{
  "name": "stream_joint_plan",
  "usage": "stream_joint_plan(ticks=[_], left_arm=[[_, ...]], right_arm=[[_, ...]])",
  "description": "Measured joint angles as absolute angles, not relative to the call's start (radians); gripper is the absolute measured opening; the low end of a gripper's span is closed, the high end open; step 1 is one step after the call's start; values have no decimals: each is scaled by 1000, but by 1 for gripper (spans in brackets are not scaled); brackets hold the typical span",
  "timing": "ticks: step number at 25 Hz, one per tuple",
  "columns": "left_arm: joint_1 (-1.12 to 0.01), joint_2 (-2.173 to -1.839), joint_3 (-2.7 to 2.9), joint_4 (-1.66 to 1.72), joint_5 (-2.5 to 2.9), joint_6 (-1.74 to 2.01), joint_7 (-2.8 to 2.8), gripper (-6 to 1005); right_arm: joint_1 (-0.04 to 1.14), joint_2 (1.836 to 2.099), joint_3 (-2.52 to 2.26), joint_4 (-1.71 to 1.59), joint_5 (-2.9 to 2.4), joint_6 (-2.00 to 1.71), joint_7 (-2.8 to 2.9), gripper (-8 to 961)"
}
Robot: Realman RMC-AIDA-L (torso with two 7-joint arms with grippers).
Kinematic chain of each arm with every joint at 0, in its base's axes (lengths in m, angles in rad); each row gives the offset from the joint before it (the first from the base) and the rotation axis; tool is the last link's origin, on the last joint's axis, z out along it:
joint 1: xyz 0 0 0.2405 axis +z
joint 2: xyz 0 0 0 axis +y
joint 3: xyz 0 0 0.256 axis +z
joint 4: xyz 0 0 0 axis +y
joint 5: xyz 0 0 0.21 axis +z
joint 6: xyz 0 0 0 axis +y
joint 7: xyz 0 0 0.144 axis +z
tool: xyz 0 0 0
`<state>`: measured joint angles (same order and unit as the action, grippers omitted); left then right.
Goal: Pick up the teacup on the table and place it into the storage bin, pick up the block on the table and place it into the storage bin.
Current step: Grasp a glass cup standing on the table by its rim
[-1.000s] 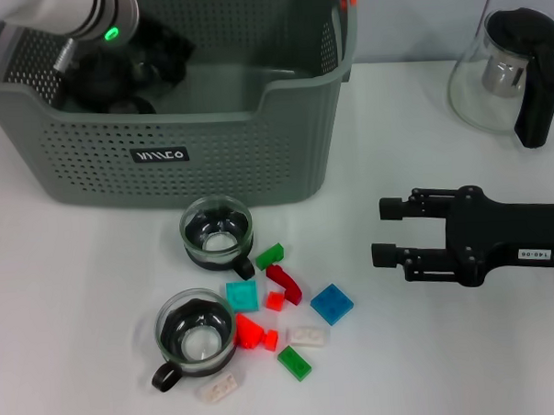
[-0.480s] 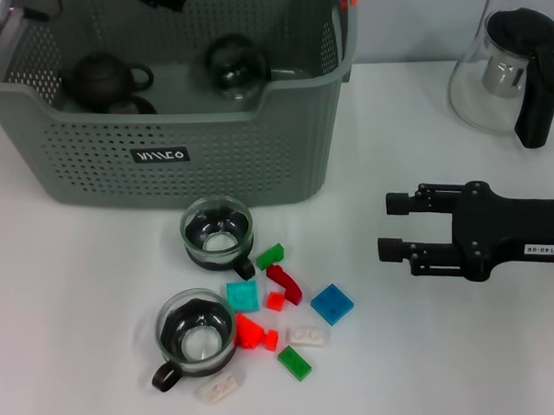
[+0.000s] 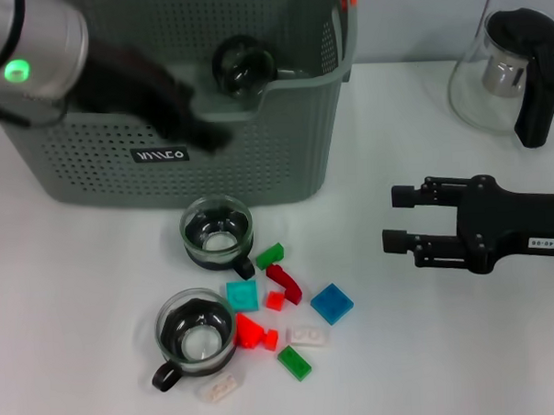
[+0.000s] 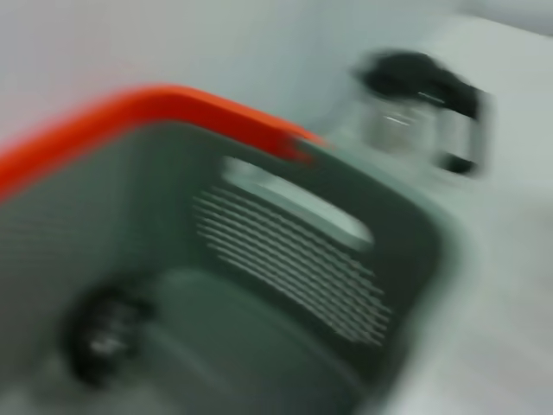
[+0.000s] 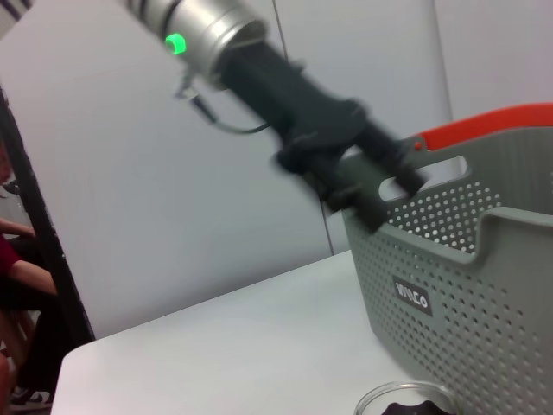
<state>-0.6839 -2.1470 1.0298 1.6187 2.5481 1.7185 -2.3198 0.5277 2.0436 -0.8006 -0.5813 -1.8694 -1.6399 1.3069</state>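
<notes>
Two glass teacups stood on the white surface near the front wall of the storage bin (image 3: 256, 144): the far teacup (image 3: 217, 230) and the near teacup (image 3: 196, 337), each with a dark base and a small dark handle. Judged light, rigid, breakable and slick-walled; best taken across the rim or by the handle. Small plastic blocks lay scattered just right of them, among them a blue block (image 3: 331, 303), a teal block (image 3: 241, 294), a green block (image 3: 294, 363) and a white block (image 3: 217, 387); judged light, hard, low and flat, so needing a pinch across opposite edges close to the surface. The bin held a round dark cup (image 3: 242, 64) at its far right; the rest of the floor was hidden by the left arm. The left claw (image 3: 195, 119) crossed the bin's front rim, open and empty. The right claw (image 3: 399, 219) hovered released and empty at the right, near a glass pot (image 3: 501, 74).
</notes>
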Motion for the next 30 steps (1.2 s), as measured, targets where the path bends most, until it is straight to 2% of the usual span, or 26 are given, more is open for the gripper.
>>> stream_joint_plan(ticks=[4,10,16,30], left_arm=[[-649,-2165,1047,1692,2551,1834,-2297,733],[-621,-2165,1073,1705,2552,1921,-2262,733],[-585,-2166,1140,1629,2568,1845,-2127,734],[-619,-2167,1215,1489,2761,1800,-2206,734]], right_arm=[[528,2043,-799,-581,-1867,-1628,1309,718],[528,2044,-790,-581,-1864,-1619,1310,717],[528,2048,-773,-571,-1864,-1603,1308,716],[528,2056,-761,-569,-1864,-1590,1317,718]])
